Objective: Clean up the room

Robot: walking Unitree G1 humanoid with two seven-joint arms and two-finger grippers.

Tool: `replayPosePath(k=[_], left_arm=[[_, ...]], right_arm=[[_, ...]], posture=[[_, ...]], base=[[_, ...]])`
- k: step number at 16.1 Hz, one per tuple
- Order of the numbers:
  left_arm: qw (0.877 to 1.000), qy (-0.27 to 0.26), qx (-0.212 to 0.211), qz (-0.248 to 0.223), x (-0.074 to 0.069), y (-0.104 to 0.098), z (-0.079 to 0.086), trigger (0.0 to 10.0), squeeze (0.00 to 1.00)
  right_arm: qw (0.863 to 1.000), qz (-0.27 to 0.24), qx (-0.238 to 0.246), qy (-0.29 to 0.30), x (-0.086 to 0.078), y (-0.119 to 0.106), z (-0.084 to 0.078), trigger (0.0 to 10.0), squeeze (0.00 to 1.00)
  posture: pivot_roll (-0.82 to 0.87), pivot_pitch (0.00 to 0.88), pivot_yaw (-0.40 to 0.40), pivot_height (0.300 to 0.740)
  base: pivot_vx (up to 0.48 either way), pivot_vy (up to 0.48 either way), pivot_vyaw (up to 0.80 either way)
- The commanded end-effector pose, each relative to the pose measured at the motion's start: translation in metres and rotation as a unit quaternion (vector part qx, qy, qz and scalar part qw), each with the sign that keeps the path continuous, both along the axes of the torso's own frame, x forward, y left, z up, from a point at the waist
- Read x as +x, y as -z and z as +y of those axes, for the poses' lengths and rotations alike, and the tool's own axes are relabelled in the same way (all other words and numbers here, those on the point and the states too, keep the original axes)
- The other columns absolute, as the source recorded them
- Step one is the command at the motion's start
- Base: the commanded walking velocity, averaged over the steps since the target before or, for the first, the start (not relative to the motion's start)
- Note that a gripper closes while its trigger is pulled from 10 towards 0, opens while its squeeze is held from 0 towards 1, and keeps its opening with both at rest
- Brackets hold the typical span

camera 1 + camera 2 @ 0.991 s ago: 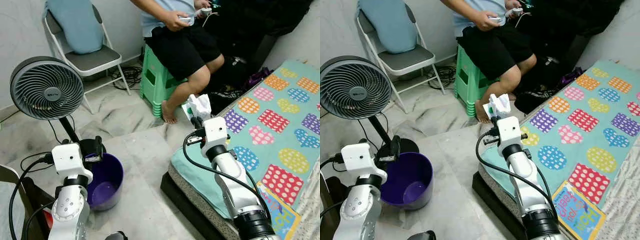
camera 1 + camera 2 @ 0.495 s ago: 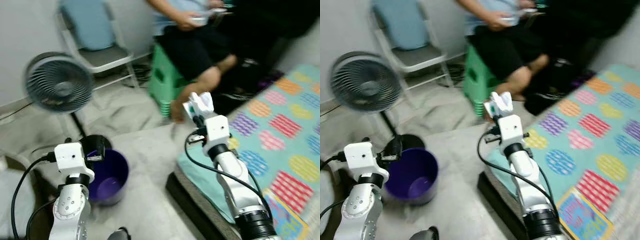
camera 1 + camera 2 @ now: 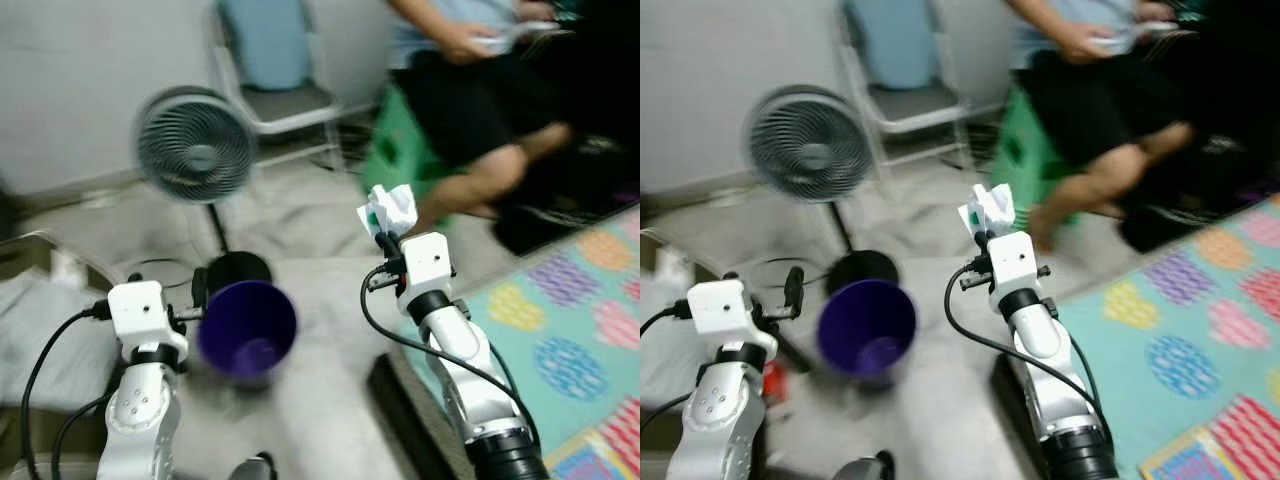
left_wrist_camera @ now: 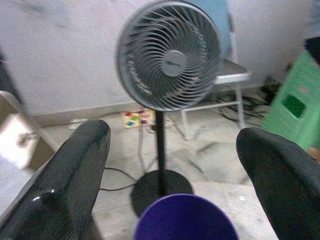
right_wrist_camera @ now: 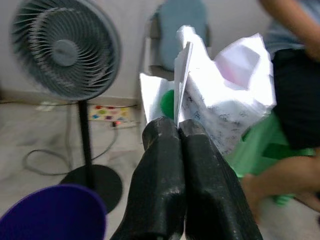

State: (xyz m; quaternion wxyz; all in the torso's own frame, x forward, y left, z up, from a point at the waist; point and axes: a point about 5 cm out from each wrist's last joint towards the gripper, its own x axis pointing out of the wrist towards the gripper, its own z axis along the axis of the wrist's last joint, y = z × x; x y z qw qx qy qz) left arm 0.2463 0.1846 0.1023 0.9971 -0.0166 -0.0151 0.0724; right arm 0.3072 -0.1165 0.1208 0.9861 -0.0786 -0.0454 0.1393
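Both arms reach forward, the right tool [image 5: 178, 131] pinched closed, the left tool [image 4: 172, 165] spread wide.

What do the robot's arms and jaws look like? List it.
Both arms are silver with white boxy wrist blocks and looped black cables. The left gripper and right gripper each carry two long, glossy black fingers with rounded tips. No markings can be made out.

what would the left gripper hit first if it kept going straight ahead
Probably the grey pedestal fan, beyond the purple bucket, whose rim sits low between the open left gripper fingers. Depth is unclear.
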Motion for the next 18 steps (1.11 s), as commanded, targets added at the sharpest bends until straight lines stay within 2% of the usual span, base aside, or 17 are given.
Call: replayPosePath(k=[1, 10, 15, 18], left_arm=[[1.0, 0.001, -0.003, 0.004, -0.002, 0.001, -0.002, 10.0, 0.0], [1.0, -0.004, -0.01, 0.004, -0.005, -0.001, -0.004, 10.0, 0.0], [0.999, 0.026, -0.024, -0.011, -0.004, -0.007, -0.011, 10.0, 0.0], [0.999, 0.033, -0.038, -0.013, -0.003, -0.009, -0.014, 10.0, 0.0]], right_arm=[[1.0, 0.004, -0.002, 0.002, -0.001, 0.0, -0.003, 10.0, 0.0], [1.0, 0.01, -0.006, -0.003, -0.005, 0.0, -0.003, 10.0, 0.0], [1.0, 0.014, -0.004, 0.004, -0.003, 0.0, -0.004, 10.0, 0.0], [1.0, 0.015, -0.005, 0.006, -0.004, 0.002, -0.004, 10.0, 0.0]], posture=[[-0.1, 0.126, -0.014, 0.74], [-0.11, 0.153, -0.02, 0.74], [-0.11, 0.159, -0.014, 0.74], [-0.11, 0.158, -0.012, 0.74]], base=[[0.0, 0.0, 0.8], [0.0, 0.0, 0.77], [0.0, 0.0, 0.0], [0.306, 0.0, 0.0]])
